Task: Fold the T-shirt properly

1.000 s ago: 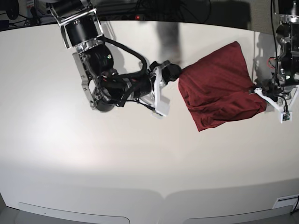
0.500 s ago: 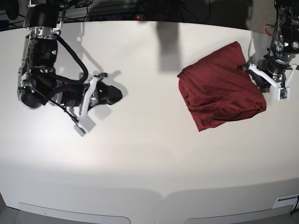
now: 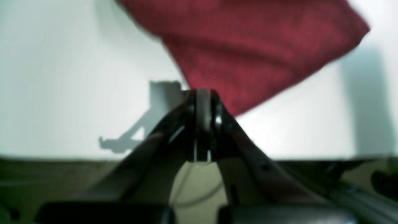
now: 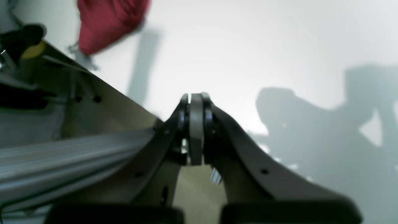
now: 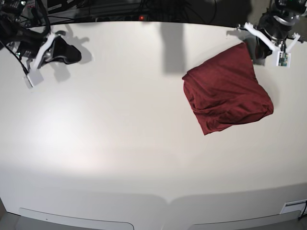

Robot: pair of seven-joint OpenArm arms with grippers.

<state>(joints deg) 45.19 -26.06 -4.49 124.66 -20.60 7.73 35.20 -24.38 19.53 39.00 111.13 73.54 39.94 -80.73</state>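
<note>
Both of my arms have pulled back from the work area. A second ago my right gripper (image 5: 72, 53) was at the near-left edge of the T-shirt (image 5: 225, 91) and my left gripper (image 5: 254, 48) was at its right edge. Now the right one sits far off at the table's (image 5: 120, 143) back left corner, and the left one hangs just beyond the shirt's far corner. Both wrist views show my jaws pressed together on nothing; no cloth is pinched.

The T-shirt lies alone as a compact, roughly square maroon bundle on the right rear of the table, with soft wrinkles along its near edge. I judge the fold finished, with both arms retiring to rest.
</note>
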